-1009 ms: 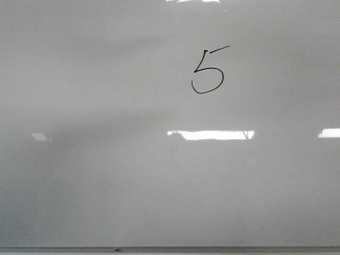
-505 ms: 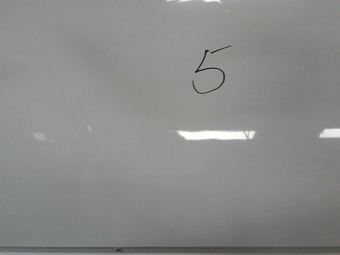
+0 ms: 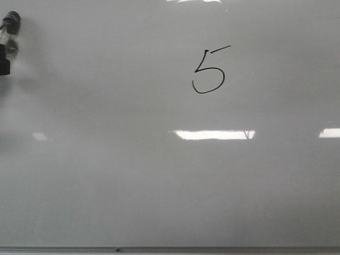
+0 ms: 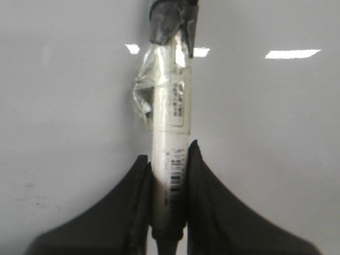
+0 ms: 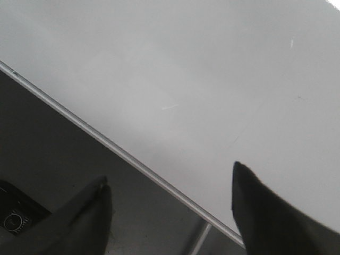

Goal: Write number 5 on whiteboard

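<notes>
The number 5 [image 3: 208,70] is drawn in thin black line on the upper middle of the whiteboard [image 3: 159,186]. My left gripper [image 4: 167,154] is shut on a white marker [image 4: 169,133] with clear tape round its barrel and a black end. The marker's black end [image 3: 9,32] shows at the far left edge of the front view, well left of the 5. My right gripper [image 5: 169,180] is open and empty over the board's lower frame edge [image 5: 122,154].
Bright light glares [image 3: 212,134] lie across the board's middle and right. The thin grey frame [image 3: 170,248] runs along the bottom. In the right wrist view a dark area [image 5: 42,143] lies beyond the board's edge.
The marker's end has come into the front view at the far left edge; it was not visible before. The 5 is unchanged.
</notes>
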`<state>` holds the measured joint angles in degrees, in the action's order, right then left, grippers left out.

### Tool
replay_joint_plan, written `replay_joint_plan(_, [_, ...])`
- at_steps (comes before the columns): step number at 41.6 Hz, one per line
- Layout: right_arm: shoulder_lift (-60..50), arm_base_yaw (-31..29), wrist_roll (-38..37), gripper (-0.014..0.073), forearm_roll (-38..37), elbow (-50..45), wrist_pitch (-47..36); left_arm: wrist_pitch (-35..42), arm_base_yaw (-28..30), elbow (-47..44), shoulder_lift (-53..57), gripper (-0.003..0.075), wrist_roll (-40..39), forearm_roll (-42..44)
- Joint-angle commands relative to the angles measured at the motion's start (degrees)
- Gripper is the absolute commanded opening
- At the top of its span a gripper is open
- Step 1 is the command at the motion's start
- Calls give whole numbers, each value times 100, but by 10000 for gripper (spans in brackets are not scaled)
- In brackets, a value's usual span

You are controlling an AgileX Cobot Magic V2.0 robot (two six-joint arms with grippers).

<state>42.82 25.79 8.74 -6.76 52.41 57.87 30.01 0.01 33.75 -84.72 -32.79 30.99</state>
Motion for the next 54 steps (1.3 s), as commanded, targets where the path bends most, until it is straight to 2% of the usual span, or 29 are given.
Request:
replay_joint_plan(1, [-12, -32, -22, 505, -1, 143, -329, 474, 5, 193, 8, 169, 141, -60])
replay_joint_plan(9, [-12, -32, -22, 505, 1, 143, -325, 448, 5, 240, 8, 328, 194, -60])
replay_joint_plan(16, [-12, -32, -22, 505, -92, 143, -256, 212, 5, 260, 118, 337, 194, -39])
replay_joint_plan(22, [-18, -32, -65, 505, -279, 257, 141, -438, 5, 260, 529, 337, 194, 219])
replay_joint_plan(31, [-23, -32, -786, 505, -456, 600, 804, -2107, -92, 285, 1705, 337, 194, 238])
replay_joint_plan(40, [-259, -32, -925, 505, -140, 599, 743, -4774, -731, 783, 2838, 337, 368, 210])
replay_joint_plan(44, [-452, -32, -874, 505, -52, 599, 743, -6062, -1184, 1155, 3181, 337, 971, -109])
replay_joint_plan(48, [-628, -32, -874, 505, -52, 587, 743, -7085, -1621, 1541, 3407, 337, 1907, -939])
replay_joint_plan(54, [-857, -32, -874, 505, -7, 483, 737, -7687, -2155, 1885, 3666, 337, 3439, -2576])
